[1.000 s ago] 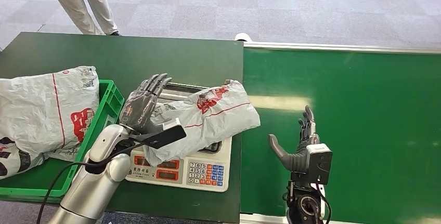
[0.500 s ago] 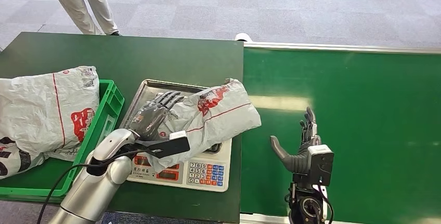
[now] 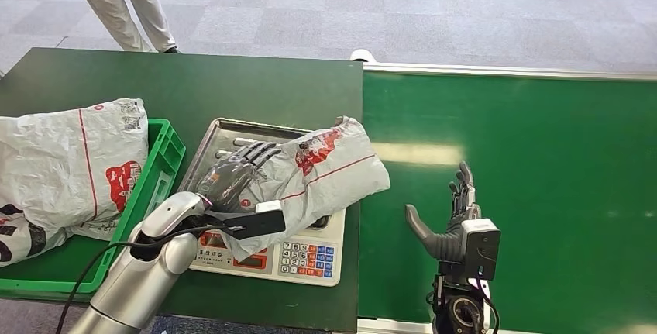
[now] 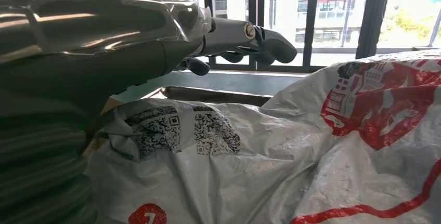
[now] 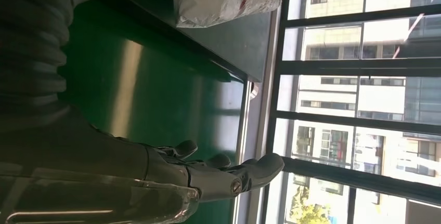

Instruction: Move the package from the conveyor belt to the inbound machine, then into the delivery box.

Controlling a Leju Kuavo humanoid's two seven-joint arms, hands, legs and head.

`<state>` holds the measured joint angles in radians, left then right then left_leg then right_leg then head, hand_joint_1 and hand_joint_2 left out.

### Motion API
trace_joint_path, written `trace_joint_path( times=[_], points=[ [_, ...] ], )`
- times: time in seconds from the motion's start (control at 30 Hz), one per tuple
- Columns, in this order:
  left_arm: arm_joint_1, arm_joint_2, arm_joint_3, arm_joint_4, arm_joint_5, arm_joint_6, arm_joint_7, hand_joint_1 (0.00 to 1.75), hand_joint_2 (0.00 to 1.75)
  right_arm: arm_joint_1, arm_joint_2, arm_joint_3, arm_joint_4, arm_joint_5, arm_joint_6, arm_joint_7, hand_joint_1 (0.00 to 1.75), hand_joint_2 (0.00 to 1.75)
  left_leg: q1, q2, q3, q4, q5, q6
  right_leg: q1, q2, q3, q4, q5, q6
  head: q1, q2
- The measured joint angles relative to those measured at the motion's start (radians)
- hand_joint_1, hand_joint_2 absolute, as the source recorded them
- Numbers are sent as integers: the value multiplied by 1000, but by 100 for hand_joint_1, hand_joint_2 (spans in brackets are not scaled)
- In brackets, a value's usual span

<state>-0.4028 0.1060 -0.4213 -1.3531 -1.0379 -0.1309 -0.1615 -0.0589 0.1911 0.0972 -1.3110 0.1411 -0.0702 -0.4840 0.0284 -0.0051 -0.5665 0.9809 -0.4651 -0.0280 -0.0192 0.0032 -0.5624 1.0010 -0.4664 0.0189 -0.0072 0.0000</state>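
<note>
Package, crinkled white plastic mailer with red print (image 3: 314, 171), lying across steel-trayed weighing scale (image 3: 267, 253), long axis toward green belt (image 3: 511, 187). Left hand (image 3: 232, 173) spread flat on near end, gripping nothing; right hand (image 3: 453, 214) open, well apart.

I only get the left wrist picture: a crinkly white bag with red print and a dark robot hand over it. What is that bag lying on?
Observer: The package lies on the metal tray of a scale with a keypad.
Operator: Is the other hand helping?
Observer: No. The right hand is open above the green conveyor belt, apart from the package.
Operator: Where does it go next?
Observer: Probably into the green delivery box beside the scale, where another bag lies.
</note>
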Motion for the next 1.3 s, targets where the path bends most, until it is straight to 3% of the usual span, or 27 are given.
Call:
trace_joint_path(
  times=[0.4,0.43,0.53,0.6,1.3],
  points=[
    [-18,4,-12,28,-26,-29,40,4,175,6,0,-6,-5,0,0,0,0,175,0,0,1,0,0,0,0,0,1,0,0,0,0,0],
    [-20,4,-12,35,-29,-32,44,36,175,6,0,-7,-5,0,0,0,0,175,0,0,2,0,0,0,0,0,2,0,0,0,0,0],
    [-24,4,-12,55,-31,-36,49,154,175,8,0,-9,-7,0,0,0,0,175,0,0,2,0,0,0,0,0,2,0,0,0,0,0],
    [-25,4,-13,64,-34,-38,52,170,175,11,0,-10,-11,0,0,1,0,175,0,0,3,0,0,0,0,0,3,0,0,0,0,0],
    [-43,4,-25,94,-29,-39,42,175,175,24,0,-14,-25,0,-3,10,0,175,0,1,2,0,1,-1,0,0,2,0,1,-1,0,0]
  ],
)
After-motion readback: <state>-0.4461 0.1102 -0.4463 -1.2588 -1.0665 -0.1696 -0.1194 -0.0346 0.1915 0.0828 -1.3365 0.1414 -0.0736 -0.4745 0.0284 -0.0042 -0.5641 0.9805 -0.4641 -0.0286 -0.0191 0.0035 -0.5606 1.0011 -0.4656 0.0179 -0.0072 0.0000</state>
